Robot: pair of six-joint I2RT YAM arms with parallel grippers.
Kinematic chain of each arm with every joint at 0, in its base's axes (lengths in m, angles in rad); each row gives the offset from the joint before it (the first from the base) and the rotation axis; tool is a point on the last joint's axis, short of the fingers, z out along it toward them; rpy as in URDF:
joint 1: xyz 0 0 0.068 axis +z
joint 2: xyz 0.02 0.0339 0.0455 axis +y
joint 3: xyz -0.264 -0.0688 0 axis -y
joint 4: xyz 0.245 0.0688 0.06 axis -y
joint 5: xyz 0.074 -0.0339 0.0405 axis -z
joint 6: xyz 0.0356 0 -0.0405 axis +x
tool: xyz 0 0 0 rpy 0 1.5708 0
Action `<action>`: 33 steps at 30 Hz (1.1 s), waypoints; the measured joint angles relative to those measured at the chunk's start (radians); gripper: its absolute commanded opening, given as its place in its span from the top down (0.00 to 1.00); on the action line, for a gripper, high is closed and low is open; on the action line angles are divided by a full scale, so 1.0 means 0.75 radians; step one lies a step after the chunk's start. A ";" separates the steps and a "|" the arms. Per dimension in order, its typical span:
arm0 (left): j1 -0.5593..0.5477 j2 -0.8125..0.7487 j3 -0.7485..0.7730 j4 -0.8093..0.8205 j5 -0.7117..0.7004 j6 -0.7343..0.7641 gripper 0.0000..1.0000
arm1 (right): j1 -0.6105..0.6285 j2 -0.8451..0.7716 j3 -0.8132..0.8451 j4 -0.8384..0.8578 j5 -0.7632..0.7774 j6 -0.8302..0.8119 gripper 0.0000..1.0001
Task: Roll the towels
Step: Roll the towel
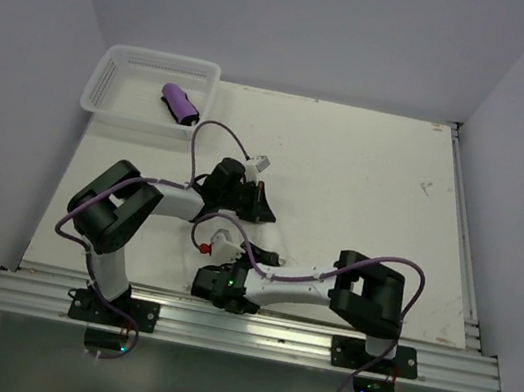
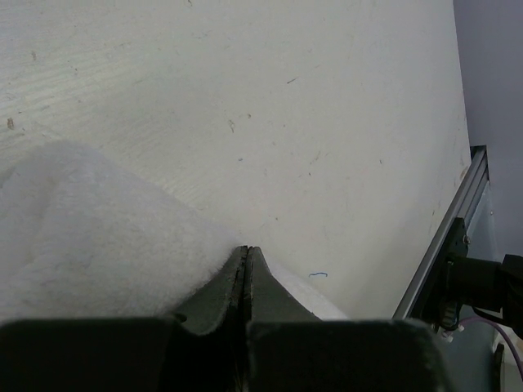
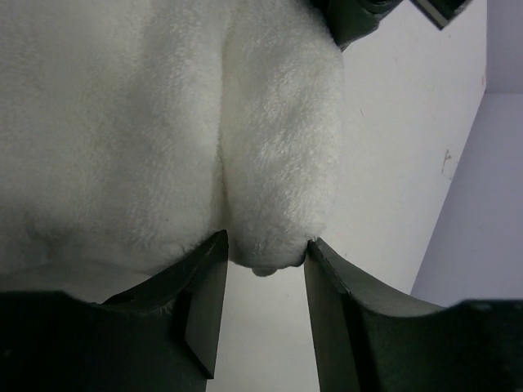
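My right gripper (image 3: pixel 265 242) is partly open around a thick rounded fold of the white towel (image 3: pixel 147 122). The fluffy bulge fills the space between my two dark fingers (image 3: pixel 204 278) and touches both of them near their tips. My left gripper (image 2: pixel 247 250) is clenched, its jaws pressed together with no gap. Its tips sit right at the edge of the same white cloth, which spreads out to the left of the fingers in that wrist view, and I cannot tell whether any of the cloth is pinched between them. From above, both my grippers sit near each other over the near middle of the white table (image 1: pixel 374 195), the left one just beyond the right, and the white cloth is hard to make out against the pale surface. The purple towel (image 1: pixel 180 104) lies rolled up inside the white mesh basket (image 1: pixel 110 80) at the far left corner of the table, well apart from both grippers
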 measured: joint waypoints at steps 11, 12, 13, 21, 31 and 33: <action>0.000 0.017 -0.003 0.040 0.000 0.023 1.00 | -0.053 -0.352 -0.094 0.097 -0.131 0.045 0.41; 0.000 0.019 -0.006 0.048 0.000 0.023 1.00 | -0.060 -0.389 -0.106 0.109 -0.153 0.050 0.40; 0.000 0.020 -0.009 0.056 0.000 0.023 1.00 | -0.065 -0.426 -0.119 0.122 -0.174 0.054 0.40; 0.000 0.022 -0.030 0.100 0.000 0.023 1.00 | -0.273 -0.829 -0.341 0.375 -0.489 0.139 0.40; 0.000 0.021 -0.055 0.145 0.000 0.023 1.00 | -0.693 -1.052 -0.671 0.726 -1.030 0.346 0.35; 0.000 0.019 -0.063 0.156 0.000 0.023 1.00 | -0.713 -1.036 -0.705 0.777 -1.092 0.373 0.34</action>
